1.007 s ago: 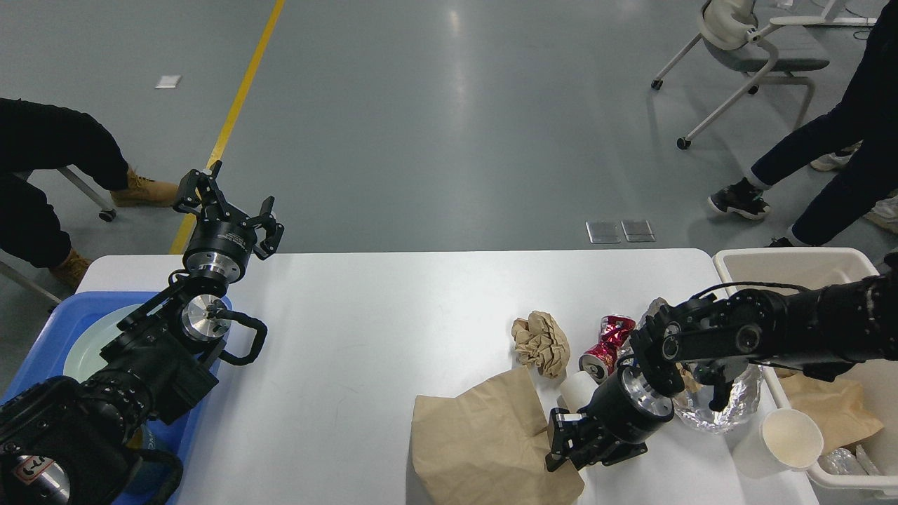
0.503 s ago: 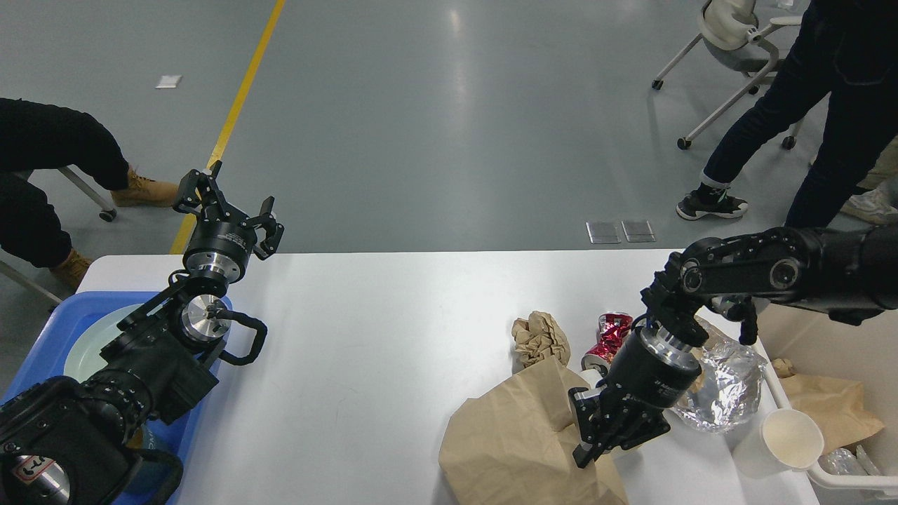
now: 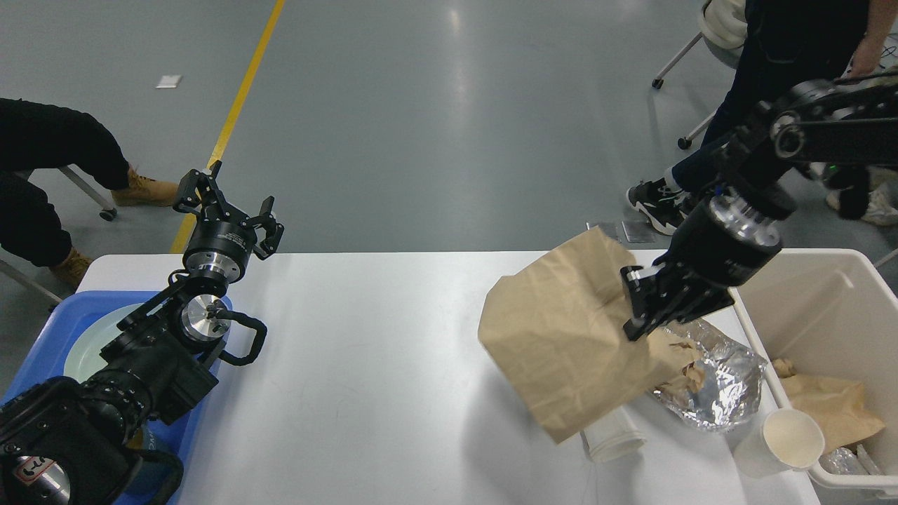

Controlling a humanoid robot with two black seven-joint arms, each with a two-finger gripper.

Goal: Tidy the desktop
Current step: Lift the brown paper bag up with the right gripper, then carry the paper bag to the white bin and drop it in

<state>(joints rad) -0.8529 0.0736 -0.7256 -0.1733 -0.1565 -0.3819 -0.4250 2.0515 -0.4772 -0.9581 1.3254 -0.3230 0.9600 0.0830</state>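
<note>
The right gripper is holding a brown bag up at the right, over the desktop filling the lower middle, while the left gripper is hanging open at upper left.

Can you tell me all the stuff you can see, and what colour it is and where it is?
desktop: 1, white, centre
paper bag: 1, brown, lifted over the desktop's right side
foil wad: 1, silver, right, by the bin
paper cups: 2, white, near right; one lies under the bag
bin: 1, beige, far right, holds brown paper
tray: 1, blue, left, holds a pale plate
people: 2, dark clothes, left edge and top right
left hand: open, empty, above the tray
right hand: shut on the paper bag
</note>
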